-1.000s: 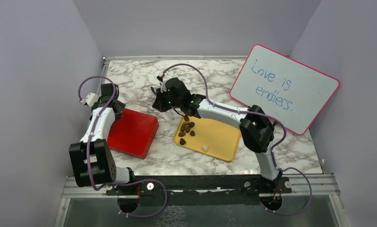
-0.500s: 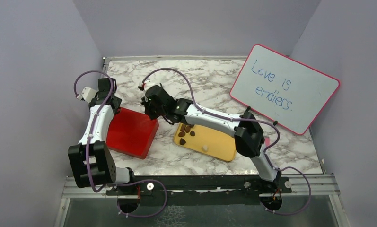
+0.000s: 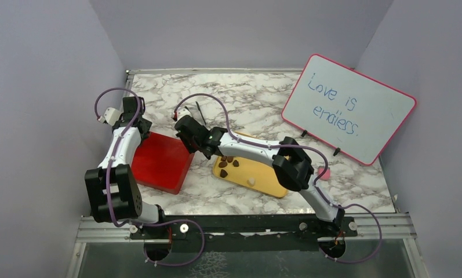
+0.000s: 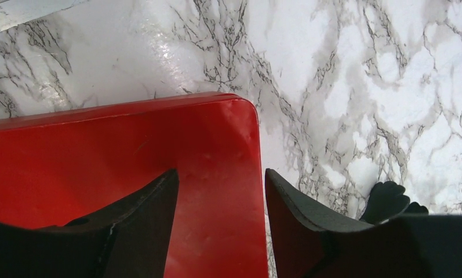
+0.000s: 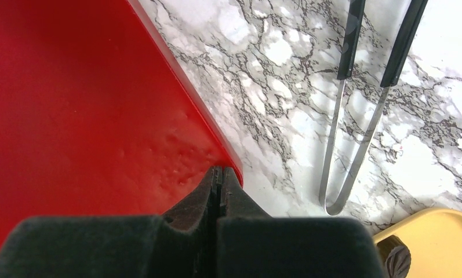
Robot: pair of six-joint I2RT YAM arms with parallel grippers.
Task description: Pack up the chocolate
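I see the chocolate [image 3: 228, 163] on the yellow tray [image 3: 266, 176], which lies near the middle of the bench [image 3: 246, 92]. A few dark brown pieces bunch at the tray's far left corner. One cream-white piece [image 3: 251, 181] sits apart from them by the tray's near edge. From above they are too small for me to tell which way any long axis runs. My right wrist view catches one dark ridged piece [image 5: 395, 260] at the tray's corner, cut off by the edge of the picture.

The red box [image 3: 159, 165] lies flat top up toward the bench's left edge, near the tray but apart from it. My right end effector [image 5: 218, 174] is closed tight with nothing between its fingers. Its tips are at the box corner that faces the tray, and I cannot tell whether they touch it. The right arm stretches across the tray's far edge and hides part of it.

My left end effector [image 4: 219, 179] stands partly open at a far corner of the box. One finger is over the red top and the other is just outside the box's side. I cannot see that it has hold of anything.

Metal tongs [image 5: 350, 40] lie on the bench beyond the box, black gripping tips pointing toward the far edge. A whiteboard [image 3: 349, 107] stands tilted at the far right corner.
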